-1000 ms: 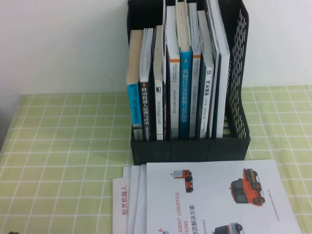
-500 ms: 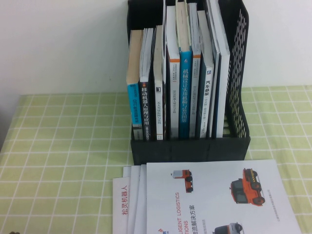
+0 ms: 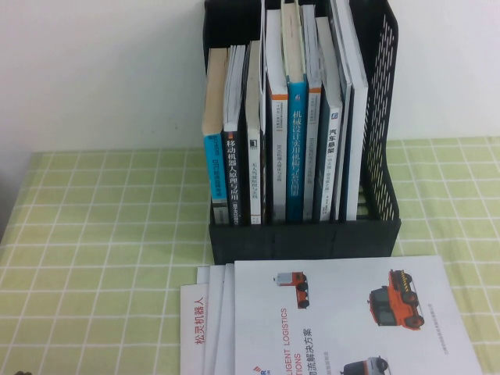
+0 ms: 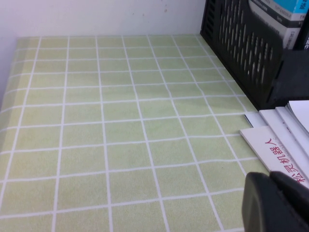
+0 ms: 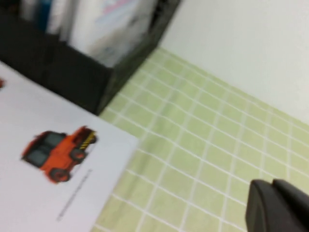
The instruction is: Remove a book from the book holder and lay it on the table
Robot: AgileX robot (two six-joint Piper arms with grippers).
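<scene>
The book (image 3: 351, 320), white cover with orange-red vehicles and "LOGISTICS" text, lies flat on the table (image 3: 101, 258) in front of the book holder (image 3: 305, 226), on top of several other brochures. It also shows in the right wrist view (image 5: 53, 159). The black mesh holder stands upright with several books in its compartments. Neither gripper shows in the high view. My left gripper (image 4: 270, 176) is shut and empty, low over the cloth beside the brochure stack. My right gripper (image 5: 273, 183) is shut and empty, over bare cloth to the right of the book.
A brochure with red Chinese characters (image 3: 199, 328) sticks out at the stack's left edge, also in the left wrist view (image 4: 280, 154). A white wall (image 3: 101, 70) stands behind the table. Green cloth lies open left (image 4: 120, 135) and right (image 5: 207, 145) of the holder.
</scene>
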